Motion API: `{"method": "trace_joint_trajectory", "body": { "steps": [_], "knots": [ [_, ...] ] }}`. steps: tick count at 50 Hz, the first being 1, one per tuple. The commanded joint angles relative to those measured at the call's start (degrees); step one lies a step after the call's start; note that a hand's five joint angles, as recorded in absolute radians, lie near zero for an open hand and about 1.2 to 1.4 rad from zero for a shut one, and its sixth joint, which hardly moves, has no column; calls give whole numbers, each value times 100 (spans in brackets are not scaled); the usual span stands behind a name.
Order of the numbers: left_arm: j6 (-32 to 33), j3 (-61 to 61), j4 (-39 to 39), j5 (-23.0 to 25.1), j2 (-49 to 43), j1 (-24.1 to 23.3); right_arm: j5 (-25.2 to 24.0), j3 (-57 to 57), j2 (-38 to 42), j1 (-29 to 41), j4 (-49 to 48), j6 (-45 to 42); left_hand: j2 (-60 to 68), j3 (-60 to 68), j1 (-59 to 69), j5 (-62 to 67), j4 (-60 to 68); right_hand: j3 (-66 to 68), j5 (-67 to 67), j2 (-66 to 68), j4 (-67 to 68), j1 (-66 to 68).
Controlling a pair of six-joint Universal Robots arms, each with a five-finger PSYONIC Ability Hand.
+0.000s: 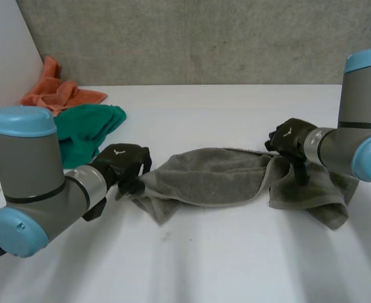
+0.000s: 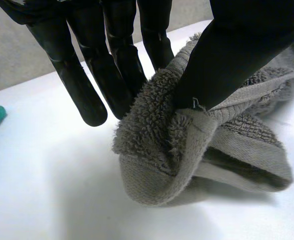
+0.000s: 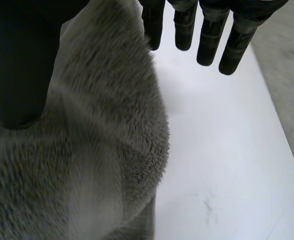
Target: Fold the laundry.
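A grey towel (image 1: 217,177) lies bunched and stretched across the middle of the table between my two hands. My left hand (image 1: 125,165) is at its left end. In the left wrist view the thumb (image 2: 237,55) presses a folded corner of the towel (image 2: 187,145) against the fingers (image 2: 112,65), so the hand is shut on it. My right hand (image 1: 289,142) is on the towel's right part, which drapes down below it. In the right wrist view the thumb (image 3: 17,60) lies on the towel (image 3: 87,150), which runs up between the thumb and the fingers (image 3: 207,35).
A green cloth (image 1: 84,129) lies crumpled at the back left, close behind my left arm. An orange cloth (image 1: 56,93) lies beyond it by the grey wall. Bare white table (image 1: 223,252) stretches in front of the towel.
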Motion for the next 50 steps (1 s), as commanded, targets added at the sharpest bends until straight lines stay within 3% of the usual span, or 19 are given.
{"method": "trace_joint_trajectory", "body": {
  "steps": [1, 6, 15, 29, 40, 50],
  "knots": [
    [11, 107, 168, -124, 90, 101, 28, 879, -1038, -49, -635, 3393, 1146, 1161, 1641, 1391, 1135, -360, -456, -448, -402, -239],
    [11, 107, 203, -124, 108, 189, 1, 1934, -1601, -155, -1118, 4792, 1146, 1161, 1641, 1391, 1135, -360, -456, -448, -402, -239],
    [11, 98, 203, -124, 99, 207, 62, 3139, -1874, -182, -2164, 5048, 1146, 1161, 1641, 1391, 1135, 219, 123, 131, 178, 340],
    [11, 291, 203, -124, 108, 383, 300, 3403, -1637, -58, -2525, 4776, 1146, 1161, 1641, 1391, 1135, 809, 713, 721, 767, 930],
    [11, 537, 203, -133, 29, 392, 344, 4835, -2692, -76, -3307, 3819, 1146, 1161, 1641, 1391, 1135, 1532, 1436, 1444, 1490, 1653],
    [11, 652, 203, -133, 11, 409, 353, 5258, -2341, -129, -3966, 3431, 1146, 1161, 1641, 1391, 1135, 1751, 1654, 1663, 1709, 1871]
  ]
}}
